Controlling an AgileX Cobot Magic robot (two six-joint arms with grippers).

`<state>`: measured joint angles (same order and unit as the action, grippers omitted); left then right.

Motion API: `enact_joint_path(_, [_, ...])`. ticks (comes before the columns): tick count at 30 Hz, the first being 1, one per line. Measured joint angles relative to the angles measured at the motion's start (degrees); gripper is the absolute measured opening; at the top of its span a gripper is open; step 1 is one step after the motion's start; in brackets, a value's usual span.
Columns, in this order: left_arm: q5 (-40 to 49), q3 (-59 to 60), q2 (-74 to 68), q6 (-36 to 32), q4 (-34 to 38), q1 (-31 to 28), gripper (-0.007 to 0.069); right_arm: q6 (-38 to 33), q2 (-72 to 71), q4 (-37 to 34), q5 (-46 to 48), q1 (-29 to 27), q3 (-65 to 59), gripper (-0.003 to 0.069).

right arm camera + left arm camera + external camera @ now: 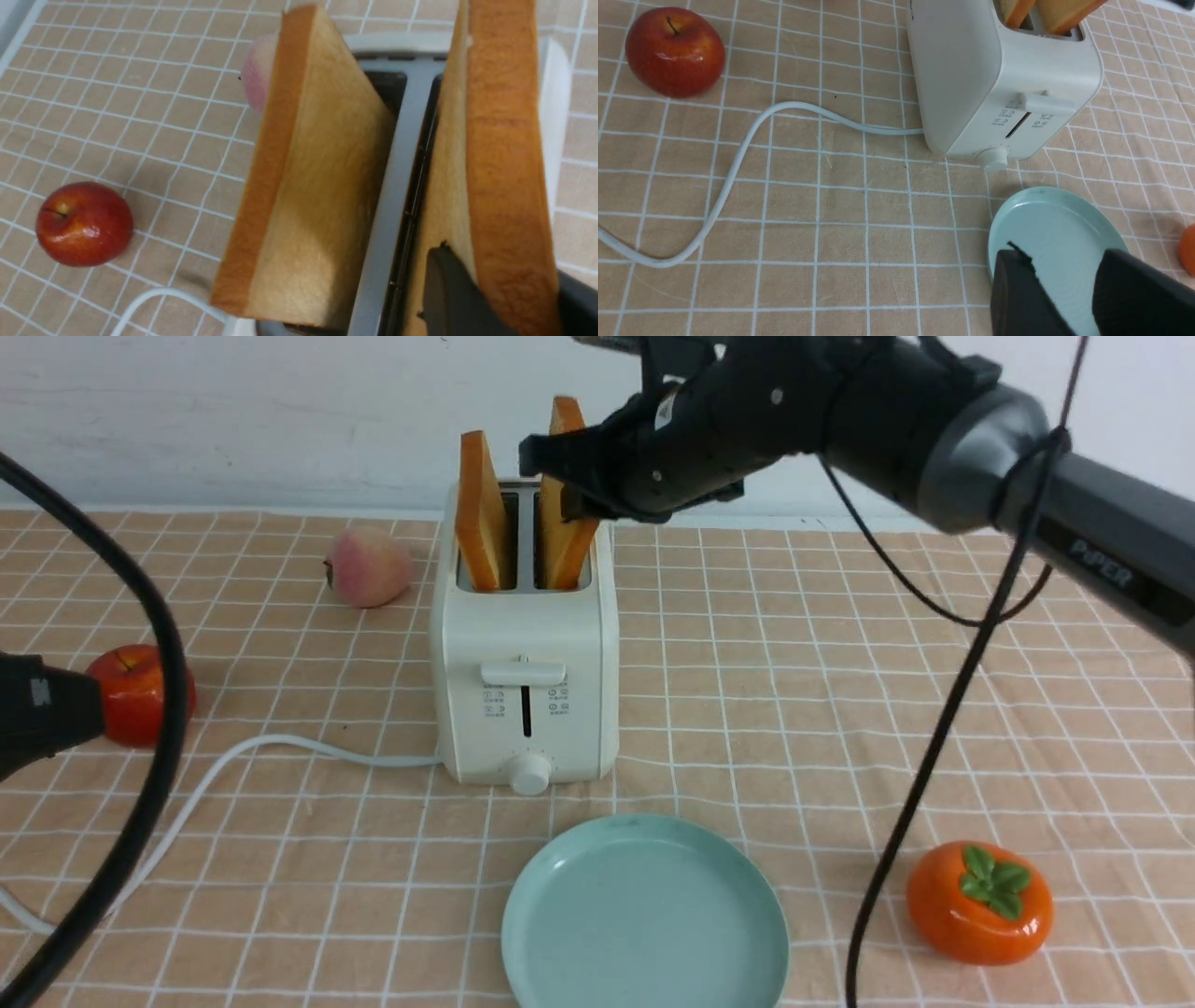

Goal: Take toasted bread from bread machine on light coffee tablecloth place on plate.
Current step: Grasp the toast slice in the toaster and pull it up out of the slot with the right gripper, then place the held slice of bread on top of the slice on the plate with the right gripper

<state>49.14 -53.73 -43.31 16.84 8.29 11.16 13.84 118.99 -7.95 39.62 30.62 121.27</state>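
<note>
Front view: the bread machine stands in the middle of the tablecloth, its lever and knob facing me and a piece of toast in each slot. Taking twelve o'clock as the far wall, the left slice sits upright in its slot. The right slice rides higher and leans toward one o'clock, its lower edge down in the slot. The right gripper reaches in from two o'clock, its jaws closed on the upper part of that slice. From the right wrist, one dark finger presses the slice's inner face and the other sits against its outer side.

The plate lies at five o'clock from the bread machine, just beside its front. From the left wrist, the left gripper hangs well short of the plate, jaws partway apart and gripping nothing.

A peach rests at ten o'clock from the bread machine, a red apple at nine and an orange persimmon at four. All three are well apart from it. The white cord trails from the machine's base toward eight o'clock.
</note>
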Motion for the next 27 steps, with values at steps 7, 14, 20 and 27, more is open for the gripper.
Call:
enact_joint_path(7, [0.1,0.0,0.0,0.0,0.0,0.0,0.0238,-3.0,-17.2,5.6,9.6,0.0,2.7,0.0118])
enact_joint_path(14, [0.5,0.0,0.0,0.0,0.0,0.0,0.0238,-5.6,-31.2,5.8,27.1,0.0,-3.5,0.0118])
enact_joint_path(20, [0.6,0.0,0.0,0.0,0.1,0.0,0.0238,-4.3,-40.3,-1.4,21.4,-0.1,-31.0,0.0118])
enact_joint_path(27, [0.7,0.0,0.0,0.0,0.2,0.0,0.0238,-18.7,-37.9,-35.5,-1.4,0.0,-63.8,0.0118])
